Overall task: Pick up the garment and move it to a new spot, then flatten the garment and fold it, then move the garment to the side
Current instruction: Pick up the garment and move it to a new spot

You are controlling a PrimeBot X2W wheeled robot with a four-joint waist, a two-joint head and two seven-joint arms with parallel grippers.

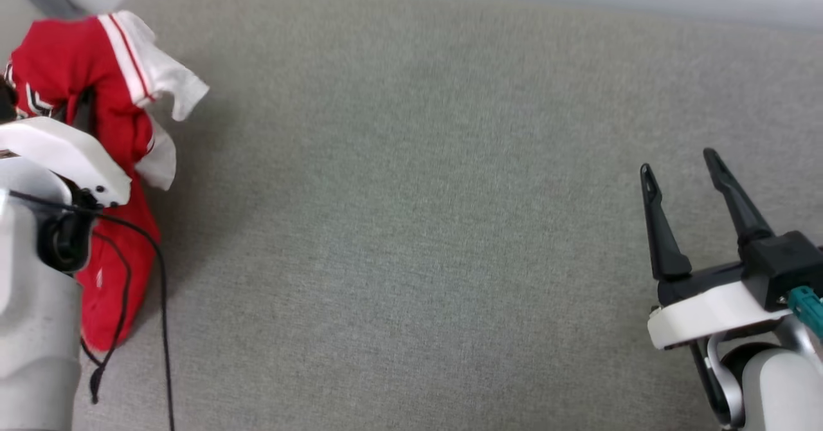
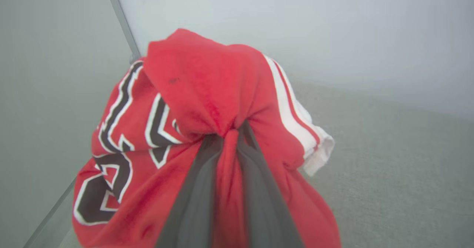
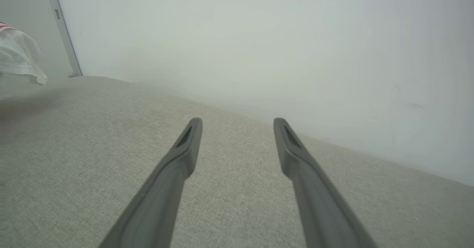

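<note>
The garment is a red jersey with white sleeves, bunched up and hanging at the far left of the head view. In the left wrist view my left gripper is shut on a pinched fold of the garment, whose black white-edged lettering shows on the left. My left arm covers part of the cloth. At the lower right my right gripper stands open over bare fabric, holding nothing. The right wrist view shows the right gripper spread wide, and a white sleeve of the garment at the far left edge.
A wide grey fabric surface spreads between the two arms. A pale wall runs along its far edge, with a thin upright metal strip at the corner. A black cable dangles from my left arm.
</note>
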